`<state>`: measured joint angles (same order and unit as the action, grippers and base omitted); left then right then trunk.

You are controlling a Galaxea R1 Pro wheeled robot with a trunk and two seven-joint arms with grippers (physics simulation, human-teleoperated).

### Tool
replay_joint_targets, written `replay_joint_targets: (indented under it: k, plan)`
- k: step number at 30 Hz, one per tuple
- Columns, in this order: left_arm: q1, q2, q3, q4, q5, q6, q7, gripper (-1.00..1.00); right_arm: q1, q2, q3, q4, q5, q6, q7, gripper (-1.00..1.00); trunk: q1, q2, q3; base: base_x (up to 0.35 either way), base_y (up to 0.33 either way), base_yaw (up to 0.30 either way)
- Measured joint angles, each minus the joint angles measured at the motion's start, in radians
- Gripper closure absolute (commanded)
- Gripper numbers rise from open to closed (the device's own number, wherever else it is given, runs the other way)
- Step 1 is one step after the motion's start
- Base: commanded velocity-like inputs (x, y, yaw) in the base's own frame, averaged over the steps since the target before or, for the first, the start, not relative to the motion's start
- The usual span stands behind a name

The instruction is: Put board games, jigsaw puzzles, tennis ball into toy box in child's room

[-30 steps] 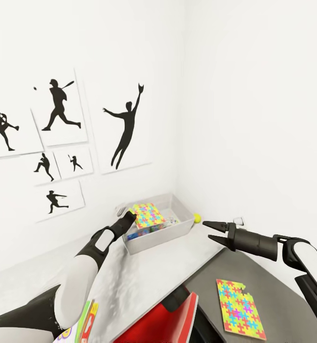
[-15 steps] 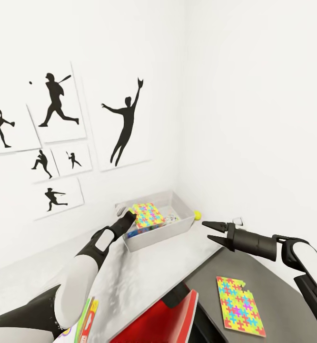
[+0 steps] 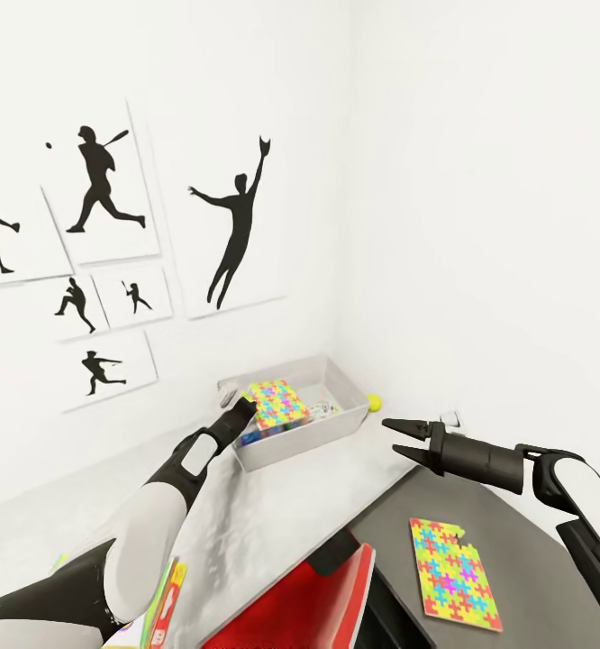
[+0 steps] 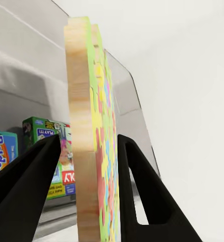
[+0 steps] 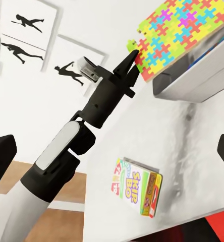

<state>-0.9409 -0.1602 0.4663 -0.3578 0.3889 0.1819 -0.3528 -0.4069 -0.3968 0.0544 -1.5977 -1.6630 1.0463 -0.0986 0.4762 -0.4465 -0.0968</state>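
Observation:
A multicoloured jigsaw puzzle [image 3: 277,403] hangs tilted over the light-grey toy box [image 3: 336,434], with my left gripper [image 3: 246,411] shut on its near edge. In the left wrist view the puzzle's edge [image 4: 87,151] sits between both black fingers [image 4: 142,191]. Behind it, a green board game [image 4: 54,151] and a blue one [image 4: 1,156] stand inside the box. A second jigsaw puzzle [image 3: 453,572] lies flat on the dark-grey table section [image 3: 525,532]. The tennis ball [image 3: 373,402] rests in the corner beside the box. My right gripper [image 3: 397,438] hovers open right of the box. Another board game [image 3: 160,608] lies by my left arm, also seen as the lettered box [image 5: 137,191].
The toy box stands on the light-grey table top [image 3: 273,514] in the room's corner, with white walls close behind and to the right. Baseball silhouette pictures [image 3: 237,221] hang on the left wall. A red chair [image 3: 318,599] is tucked in at the table's near edge.
The whole head view has shifted a little, so the camera has moved. Both arms hold the same pose, and the puzzle stays in the left gripper over the box.

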Motion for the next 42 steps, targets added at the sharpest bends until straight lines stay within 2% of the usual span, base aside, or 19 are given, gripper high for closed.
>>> replay_joint_targets:
  k: [13, 17, 21, 27, 31, 33, 37, 42]
  plan:
    - [0.000, -0.002, -0.002, 0.000, -0.003, 0.000, 0.000, 1.00, 0.000, -0.001, 0.000, 0.000, 0.000, 0.000, 0.000, -1.00, 0.000, 0.000, -0.019, 0.000, 0.000, 0.000]
    - [0.000, 0.000, -0.039, -0.001, 0.001, -0.002, 0.001, 1.00, 0.001, 0.000, 0.000, 0.001, 0.000, 0.000, 0.000, -1.00, 0.000, 0.000, -0.024, 0.000, 0.000, 0.000]
    - [0.000, 0.000, -0.051, -0.003, 0.001, -0.003, 0.000, 1.00, 0.001, 0.000, 0.000, 0.001, 0.000, 0.000, 0.000, -1.00, 0.000, 0.000, -0.025, 0.000, 0.000, 0.000]
    - [0.000, 0.002, -0.055, -0.025, -0.002, -0.002, 0.001, 1.00, 0.002, 0.000, 0.000, 0.003, 0.001, 0.000, 0.000, -1.00, 0.000, 0.000, -0.025, 0.000, 0.000, 0.000]
    - [-0.002, 0.002, -0.055, -0.081, 0.003, 0.010, 0.005, 1.00, 0.002, 0.000, 0.000, 0.000, 0.001, 0.000, 0.000, -1.00, 0.000, 0.000, -0.025, 0.000, 0.000, 0.000]
    - [-0.003, 0.003, -0.056, -0.090, 0.003, 0.012, 0.016, 1.00, 0.002, 0.001, 0.000, 0.000, 0.001, 0.000, 0.000, -1.00, 0.000, 0.000, -0.025, 0.000, 0.000, 0.000]
    - [-0.030, 0.001, -0.056, -0.096, 0.005, 0.007, 0.079, 1.00, 0.001, 0.003, 0.000, 0.000, 0.001, 0.000, 0.000, -1.00, 0.000, 0.000, -0.025, 0.000, 0.000, 0.000]
    - [-0.037, 0.000, -0.057, -0.097, 0.004, 0.003, 0.100, 1.00, 0.002, 0.003, 0.000, 0.000, 0.001, 0.000, 0.000, -1.00, 0.000, 0.000, -0.028, 0.000, 0.000, 0.000]
